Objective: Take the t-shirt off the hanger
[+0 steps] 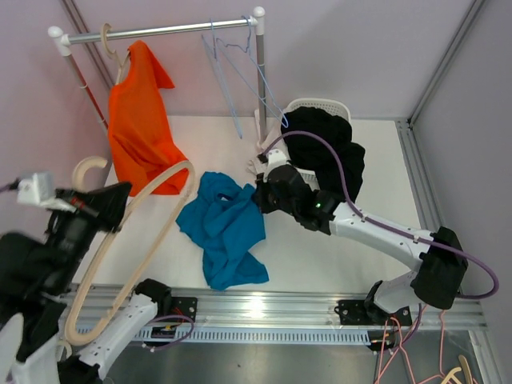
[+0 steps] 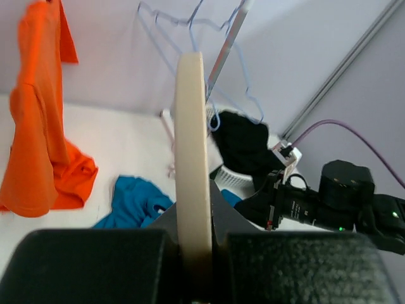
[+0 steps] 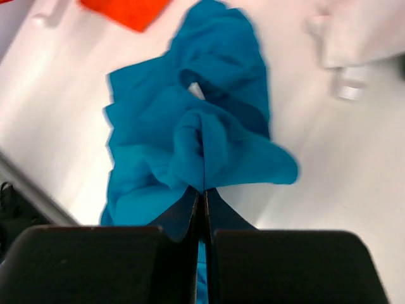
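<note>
The blue t-shirt (image 1: pixel 224 228) lies crumpled on the white table, off the hanger. My right gripper (image 1: pixel 262 196) is at its right edge. In the right wrist view the right gripper (image 3: pixel 203 193) is shut on a fold of the t-shirt (image 3: pixel 190 126). The cream wooden hanger (image 1: pixel 149 254) is bare and raised over the table's left side. My left gripper (image 2: pixel 193 215) is shut on the hanger (image 2: pixel 192 126), whose bar runs straight up between the jaws. From the left wrist camera, the t-shirt (image 2: pixel 133 202) shows below on the table.
An orange shirt (image 1: pixel 140 128) hangs from the clothes rail (image 1: pixel 160 32) at the back left, its hem on the table. Thin blue wire hangers (image 1: pixel 240 72) dangle from the rail's right end. A white basket (image 1: pixel 320 104) with black clothes stands behind the right arm.
</note>
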`<control>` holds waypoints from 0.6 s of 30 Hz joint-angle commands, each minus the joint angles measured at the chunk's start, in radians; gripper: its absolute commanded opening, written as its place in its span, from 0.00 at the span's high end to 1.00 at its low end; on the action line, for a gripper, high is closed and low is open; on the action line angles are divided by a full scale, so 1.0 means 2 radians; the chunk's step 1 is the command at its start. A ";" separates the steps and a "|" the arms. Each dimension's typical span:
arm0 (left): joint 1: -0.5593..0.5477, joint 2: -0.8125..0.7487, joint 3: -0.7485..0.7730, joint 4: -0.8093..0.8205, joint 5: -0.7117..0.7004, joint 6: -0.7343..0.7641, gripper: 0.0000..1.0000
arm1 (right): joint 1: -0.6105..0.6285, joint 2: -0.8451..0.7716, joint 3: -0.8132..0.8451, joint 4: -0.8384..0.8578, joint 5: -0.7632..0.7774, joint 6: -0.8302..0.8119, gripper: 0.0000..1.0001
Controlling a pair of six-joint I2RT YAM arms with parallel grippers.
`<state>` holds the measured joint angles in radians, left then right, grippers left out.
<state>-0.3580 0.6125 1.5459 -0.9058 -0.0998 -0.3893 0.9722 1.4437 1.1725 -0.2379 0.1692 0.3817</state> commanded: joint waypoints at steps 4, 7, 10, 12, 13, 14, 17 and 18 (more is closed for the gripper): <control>-0.003 -0.078 -0.071 0.024 0.018 0.013 0.99 | -0.021 -0.116 0.030 -0.002 0.114 -0.006 1.00; -0.003 -0.093 -0.131 0.044 0.033 -0.001 0.99 | -0.027 -0.175 0.045 0.090 0.160 -0.100 1.00; -0.003 -0.101 -0.194 0.076 0.064 -0.022 0.99 | -0.062 -0.178 0.088 0.218 0.135 -0.218 1.00; -0.003 -0.098 -0.222 0.091 0.084 -0.025 0.99 | -0.088 -0.155 0.135 0.261 0.064 -0.280 1.00; -0.003 -0.095 -0.226 0.094 0.086 -0.027 0.99 | -0.110 -0.142 0.165 0.290 0.043 -0.297 1.00; -0.003 -0.088 -0.229 0.102 0.089 -0.027 0.99 | -0.122 -0.108 0.183 0.354 0.030 -0.310 1.00; -0.003 -0.082 -0.231 0.110 0.088 -0.019 0.99 | -0.173 -0.033 0.318 0.400 0.003 -0.317 1.00; -0.003 -0.075 -0.229 0.115 0.086 -0.017 0.99 | -0.185 0.022 0.358 0.407 0.001 -0.302 1.00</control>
<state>-0.3580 0.4580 1.0691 -0.7853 0.0372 -0.4179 0.6640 1.3167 1.7172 0.3508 0.2428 -0.1478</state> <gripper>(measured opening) 0.055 0.009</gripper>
